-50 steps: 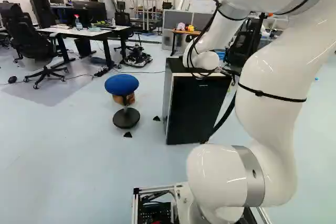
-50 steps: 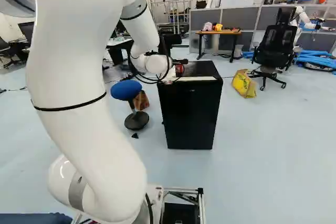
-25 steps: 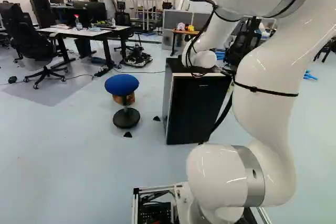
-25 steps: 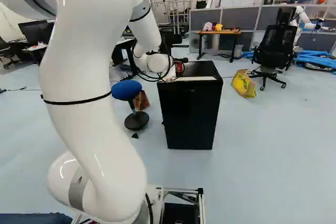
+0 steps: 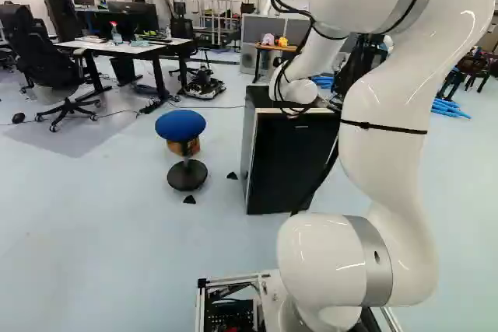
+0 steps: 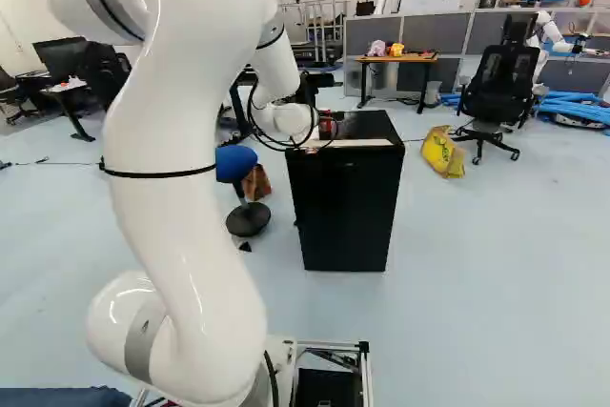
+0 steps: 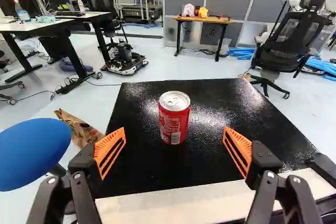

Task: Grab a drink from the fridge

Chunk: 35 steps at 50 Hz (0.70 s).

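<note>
One red drink can (image 7: 174,121) stands upright on the black fridge top (image 7: 210,156), at twelve o'clock from the gripper (image 7: 173,153); it is on the fridge, not within. Jaws found spread wide and grasping nothing, the orange pads (image 7: 100,148) well apart, one either side of the approach line. Step in hand, as judged: close in on the can. Recommended: a slow, straight advance toward twelve until the can lies midway between both pads, then an even squeeze about its middle. A pad touching early could skid or topple it; too low a pass could scrape the top. Lift clear before withdrawing. Surface: dark, glossy, probably slippery, with a pale strip (image 7: 173,208) along the near edge. Room: blue stool (image 7: 31,153) at ten o'clock, crumpled brown bag (image 7: 79,129) at eleven, wooden desk (image 7: 202,19) far off at twelve, black office chair (image 7: 289,43) at one.
</note>
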{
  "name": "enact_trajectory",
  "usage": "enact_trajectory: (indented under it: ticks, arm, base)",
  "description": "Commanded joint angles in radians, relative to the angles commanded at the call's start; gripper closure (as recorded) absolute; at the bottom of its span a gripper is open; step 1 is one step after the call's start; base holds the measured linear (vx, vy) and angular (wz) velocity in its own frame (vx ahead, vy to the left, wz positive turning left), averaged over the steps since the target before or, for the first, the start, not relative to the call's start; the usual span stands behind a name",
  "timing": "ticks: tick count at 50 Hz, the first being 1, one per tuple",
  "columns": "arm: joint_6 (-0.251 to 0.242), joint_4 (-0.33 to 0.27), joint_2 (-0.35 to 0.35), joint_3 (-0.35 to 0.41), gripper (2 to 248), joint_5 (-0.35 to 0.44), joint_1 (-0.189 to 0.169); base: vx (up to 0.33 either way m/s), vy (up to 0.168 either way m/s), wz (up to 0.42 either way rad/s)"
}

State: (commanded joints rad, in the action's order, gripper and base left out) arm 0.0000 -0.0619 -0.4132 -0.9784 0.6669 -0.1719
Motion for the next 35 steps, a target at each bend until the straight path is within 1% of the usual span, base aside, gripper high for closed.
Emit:
enact_trajectory:
  ticks: [7, 35]
  arm:
    - [0.000, 0.000, -0.030, -0.020, 3, 0.000, -0.004]
    - [0.000, 0.000, -0.096, -0.105, 3, 0.019, -0.007]
  base:
    - [0.000, 0.000, 0.000]
    - [0.000, 0.000, 0.000]
